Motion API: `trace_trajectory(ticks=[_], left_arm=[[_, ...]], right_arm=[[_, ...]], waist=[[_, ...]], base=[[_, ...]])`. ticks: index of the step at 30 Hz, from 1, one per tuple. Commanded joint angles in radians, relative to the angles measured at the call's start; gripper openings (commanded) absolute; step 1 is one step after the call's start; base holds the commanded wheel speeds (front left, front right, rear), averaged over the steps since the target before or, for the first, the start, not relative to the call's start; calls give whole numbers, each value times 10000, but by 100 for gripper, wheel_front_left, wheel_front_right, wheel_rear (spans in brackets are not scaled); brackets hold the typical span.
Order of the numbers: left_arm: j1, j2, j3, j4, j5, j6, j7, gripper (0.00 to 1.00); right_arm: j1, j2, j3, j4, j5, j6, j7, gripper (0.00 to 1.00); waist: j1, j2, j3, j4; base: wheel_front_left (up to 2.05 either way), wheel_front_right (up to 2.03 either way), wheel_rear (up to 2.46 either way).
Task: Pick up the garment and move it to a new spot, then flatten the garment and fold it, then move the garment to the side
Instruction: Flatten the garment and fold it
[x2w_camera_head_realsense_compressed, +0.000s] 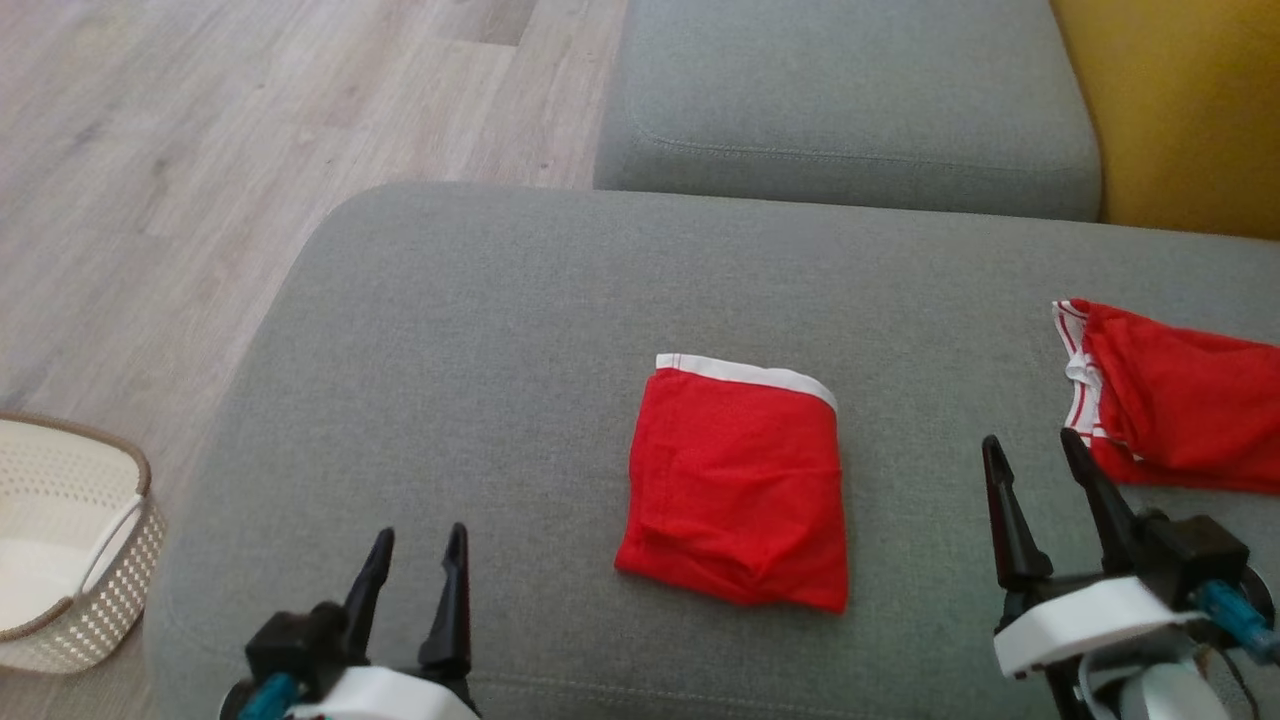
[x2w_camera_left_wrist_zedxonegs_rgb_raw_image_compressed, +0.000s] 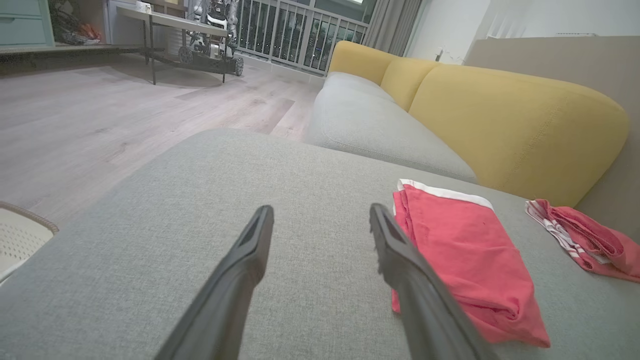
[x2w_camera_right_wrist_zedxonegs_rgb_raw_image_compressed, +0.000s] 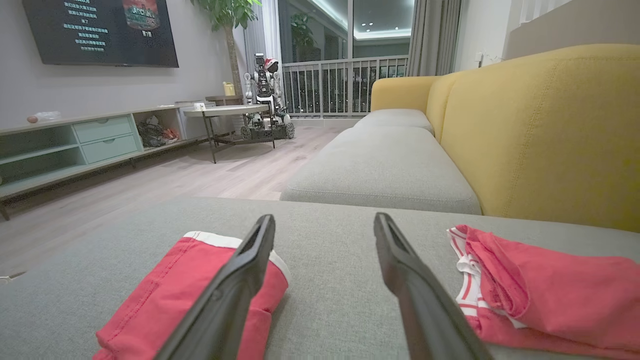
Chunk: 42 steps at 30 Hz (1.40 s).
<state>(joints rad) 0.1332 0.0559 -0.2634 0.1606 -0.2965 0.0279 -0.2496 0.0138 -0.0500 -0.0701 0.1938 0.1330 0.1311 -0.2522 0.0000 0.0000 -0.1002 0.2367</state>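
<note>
Seen from the head, the folded red garment (x2w_camera_head_realsense_compressed: 735, 480) lies mid-seat on the grey sofa cushion (x2w_camera_head_realsense_compressed: 450, 350) between the left gripper (x2w_camera_head_realsense_compressed: 421, 533) and right gripper (x2w_camera_head_realsense_compressed: 1029, 437), both spread wide and empty; the left wrist shows it to the right, the right wrist to the left.

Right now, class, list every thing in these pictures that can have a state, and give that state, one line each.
folded garment: folded into a square, flat on the cushion, untouched
second garment: loosely folded, at the cushion's right
left gripper: open, holding nothing
right gripper: open, holding nothing
basket: upright on the floor
</note>
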Motion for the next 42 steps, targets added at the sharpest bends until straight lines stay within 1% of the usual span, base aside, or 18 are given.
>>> trace_trajectory(ticks=[1, 15, 21, 22, 23, 24, 28, 31, 36, 39, 42], left_arm=[[-301, -57, 447, -405, -55, 66, -122, 100], [-197, -57, 513, -755, 182, 53, -122, 100], [-251, -57, 347, -674, 191, -9, -122, 100], [-256, -57, 319, -674, 183, -11, -122, 100], [-250, -57, 290, -671, 174, -9, -122, 100], [-241, -57, 259, -665, 170, -6, -122, 100], [-251, -57, 170, -653, 144, -9, -122, 100], [-343, -57, 54, -643, 126, -24, -122, 100], [-591, -57, -174, -581, 56, -28, -122, 100], [-735, -57, -362, -504, 37, -40, -122, 100], [-830, -57, -514, -425, 31, -24, -122, 100]], right_arm=[[-260, -3, 179, -407, 39, -4, -94, 100], [15, -3, 27, -398, 81, -4, -95, 100], [16, -3, 67, -280, 54, -4, -95, 100], [-9, -3, 117, -264, 62, -4, -95, 81], [-43, -3, 171, -273, 45, -4, -95, 14], [-77, -3, 252, -277, -5, -4, -95, 0], [-277, -3, 607, -139, -104, -4, -95, 0], [-693, -3, 1104, 243, -122, -4, -43, 0], [-1652, -3, 1704, 1696, -74, -4, 439, 0], [-2193, -3, 1672, 2774, -11, -4, 653, 0], [-2582, -3, 1517, 3851, -217, -4, 893, 0]], waist=[[0, 0, 11, -30], [0, 0, 49, 26], [0, 0, 151, 231], [0, 0, 182, 269], [0, 0, 213, 307], [0, 0, 249, 344], [0, 0, 403, 465], [0, 0, 641, 620], [0, 0, 1005, 944], [0, 0, 1169, 1201], [0, 0, 1255, 1480]], base=[[0, 0, 0], [0, 0, 0], [0, 0, 0], [0, 0, 0], [0, 0, 0], [0, 0, 0], [0, 0, 0], [0, 0, 0], [0, 0, 0], [0, 0, 0], [0, 0, 0]])
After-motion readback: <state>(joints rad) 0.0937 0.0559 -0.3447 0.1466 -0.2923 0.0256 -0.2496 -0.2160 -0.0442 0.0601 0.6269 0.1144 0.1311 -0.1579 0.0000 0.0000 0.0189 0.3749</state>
